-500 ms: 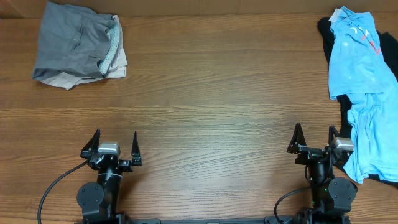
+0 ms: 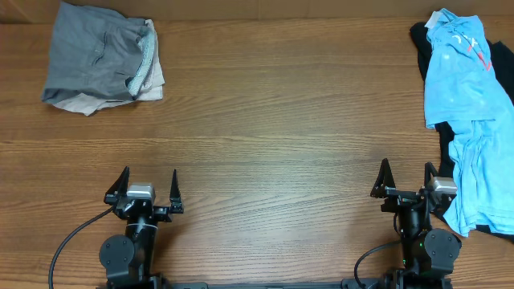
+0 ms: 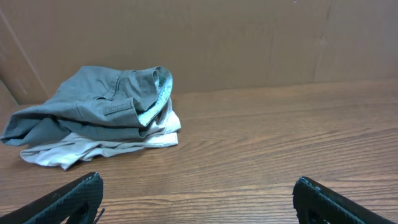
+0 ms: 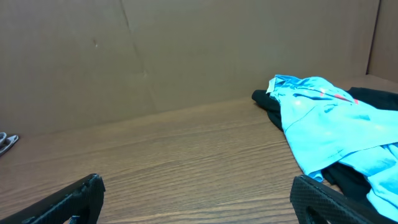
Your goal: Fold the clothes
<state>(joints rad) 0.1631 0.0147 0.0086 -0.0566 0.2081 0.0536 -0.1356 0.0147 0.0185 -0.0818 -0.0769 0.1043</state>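
Note:
The clothes lie in two heaps. A light blue T-shirt (image 2: 470, 104) with red and white lettering sprawls over a black piece (image 2: 419, 36) along the table's right edge; the right wrist view shows the T-shirt (image 4: 329, 115) at the right. A grey garment (image 2: 92, 52) sits folded on a beige piece (image 2: 152, 84) at the far left corner, the same grey garment (image 3: 99, 102) seen in the left wrist view. My left gripper (image 2: 147, 186) and right gripper (image 2: 407, 178) stand open near the front edge, nothing between their fingers.
The wooden table (image 2: 273, 120) stretches bare between the two heaps. A brown cardboard wall (image 3: 249, 37) stands behind the table's far edge. A black cable (image 2: 68, 241) runs from the left gripper.

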